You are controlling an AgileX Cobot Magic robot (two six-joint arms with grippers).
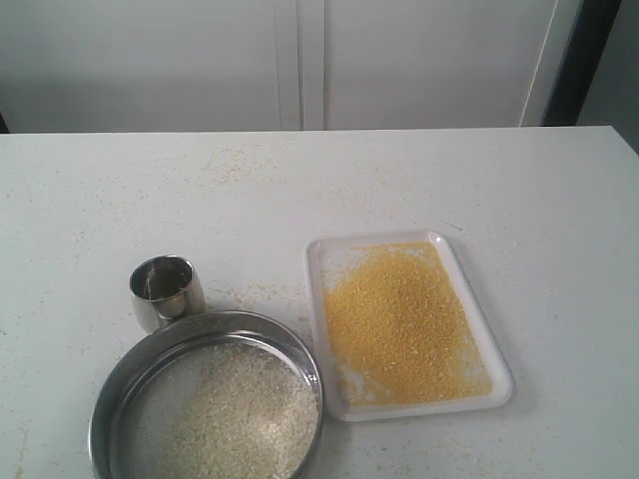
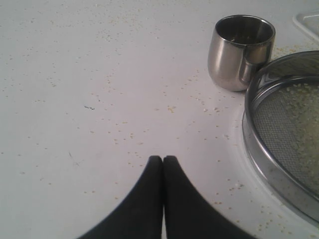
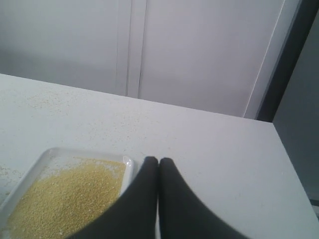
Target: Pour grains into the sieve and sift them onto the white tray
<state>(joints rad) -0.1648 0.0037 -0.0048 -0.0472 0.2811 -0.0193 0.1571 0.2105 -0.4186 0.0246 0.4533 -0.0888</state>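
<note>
The sieve (image 1: pixel 130 371) rests on the table at the front left, holding pale whitish grains (image 1: pixel 240 414) on its mesh. Its steel rim (image 2: pixel 259 149) also shows in the left wrist view. The white tray (image 1: pixel 321 299) lies to its right, covered with fine golden-yellow grains (image 1: pixel 399 324); a corner of the tray (image 3: pixel 50 154) shows in the right wrist view. My left gripper (image 2: pixel 163 158) is shut and empty over bare table beside the sieve. My right gripper (image 3: pixel 158 160) is shut and empty high above the table. Neither arm appears in the exterior view.
A small empty steel cup (image 1: pixel 166 289) stands upright just behind the sieve, touching or nearly touching its rim; the same cup (image 2: pixel 240 50) appears in the left wrist view. Stray grains speckle the white table (image 1: pixel 319 190). A pale wall rises behind the table's far edge.
</note>
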